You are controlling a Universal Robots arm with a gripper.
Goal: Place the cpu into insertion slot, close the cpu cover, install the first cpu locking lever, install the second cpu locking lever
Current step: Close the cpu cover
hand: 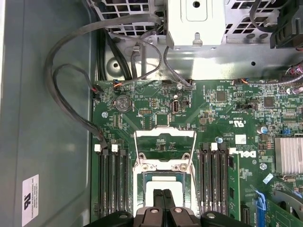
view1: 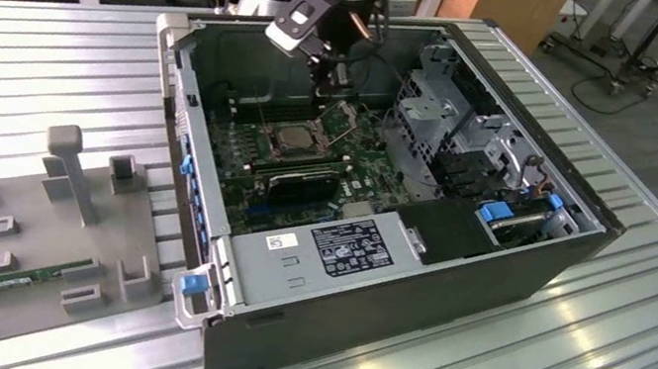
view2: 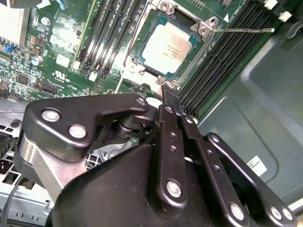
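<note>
The cpu [view2: 168, 46] lies flat in the insertion slot [view2: 142, 71] on the green board, its silvery face up; it also shows in the first wrist view [hand: 163, 188]. The cpu cover [hand: 164, 137] stands swung open at the far side of the slot, the board visible through its cut-out. A thin locking lever [view2: 242, 30] juts out sideways beside the slot. My gripper [view2: 166, 91] hangs just above the slot's near edge, its fingers [hand: 159, 198] pressed together with nothing between them. In the exterior view the gripper [view1: 330, 84] is inside the open computer case, above the slot [view1: 289, 143].
Long black memory slots [hand: 111, 182] flank the socket on both sides. Black cables [hand: 71, 94] loop along the case wall, and a metal drive cage [view1: 448, 114] rises on the exterior view's right. A grey fixture [view1: 34, 266] with a green memory stick [view1: 29, 279] lies beside the case.
</note>
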